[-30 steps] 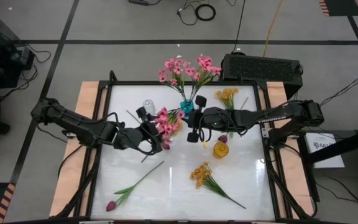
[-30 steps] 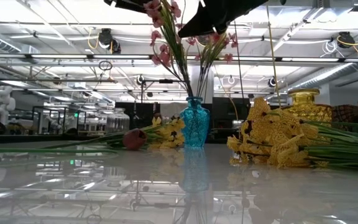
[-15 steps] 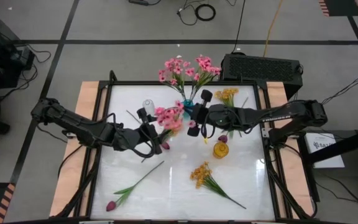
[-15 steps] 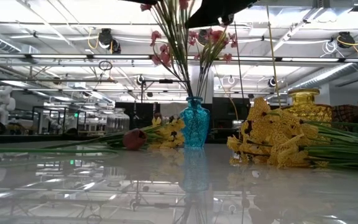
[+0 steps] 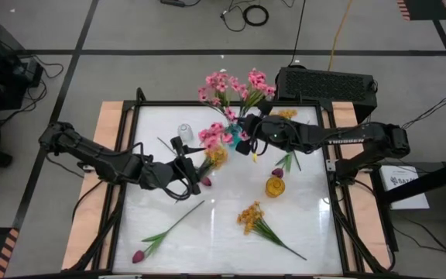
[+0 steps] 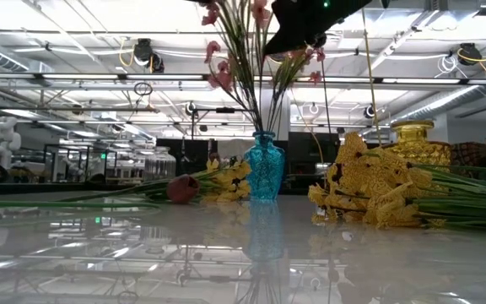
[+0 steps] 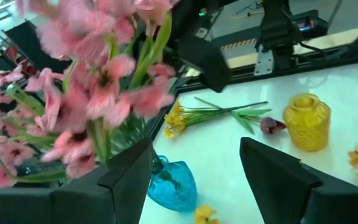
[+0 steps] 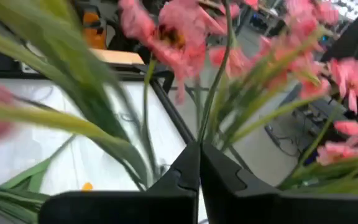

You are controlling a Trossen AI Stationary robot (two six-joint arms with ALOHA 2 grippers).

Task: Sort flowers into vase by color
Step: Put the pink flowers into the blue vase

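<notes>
Pink flowers stand in your blue vase at the far middle of the bench, and the right claw sits just beside that vase with a pink spray at its tip. From above you cannot judge the fingers, but the right wrist view shows them pressed together on a green stem among the blossoms. The left claw hovers just left of the vase; its wrist view shows its fingers spread apart with nothing between them, and past them the yellow vase, a dark tulip bud and a yellow sprig.

Only the high view gives you the whole near side: a yellow bunch and a tulip lying flat. The low view shows the glossy white top mirroring the vase, with ceiling pipes and lights behind. Grey floor and cables surround the bench.
</notes>
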